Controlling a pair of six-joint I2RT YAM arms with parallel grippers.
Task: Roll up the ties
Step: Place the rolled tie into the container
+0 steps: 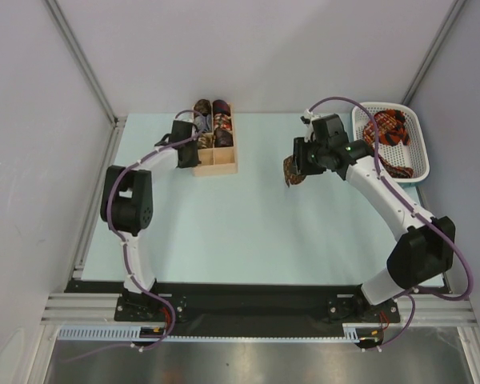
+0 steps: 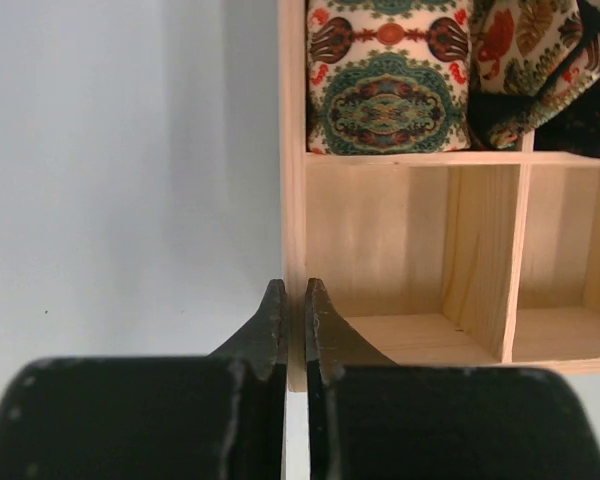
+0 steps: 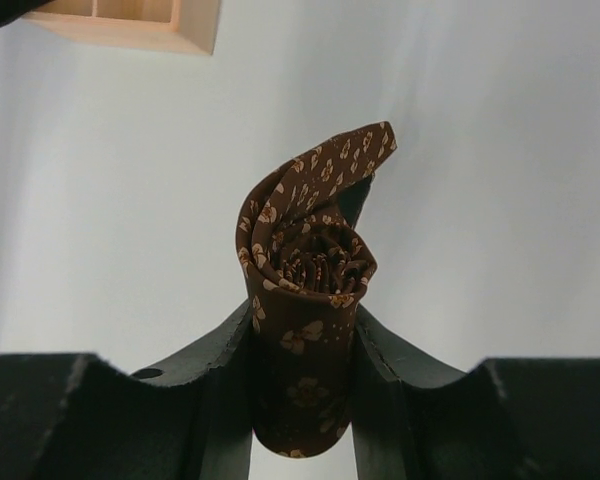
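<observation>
My right gripper (image 1: 298,168) is shut on a rolled brown tie with a small gold flower pattern (image 1: 292,171) and holds it above the table, right of the wooden box. In the right wrist view the roll (image 3: 305,280) stands between the fingers, its loose tip curling up, with the gripper (image 3: 303,345) closed round its lower half. My left gripper (image 1: 190,150) pinches the left wall of the light wooden divided box (image 1: 216,168); in the left wrist view the jaws (image 2: 295,305) clamp that wall (image 2: 294,200). Six rolled ties (image 2: 385,80) (image 2: 530,60) fill the back compartments.
A white perforated basket (image 1: 357,128) at the back right holds loose red plaid and dark ties (image 1: 386,128). The box's near compartments (image 2: 400,270) hold nothing. The box corner shows top left in the right wrist view (image 3: 130,22). Grey walls enclose the table.
</observation>
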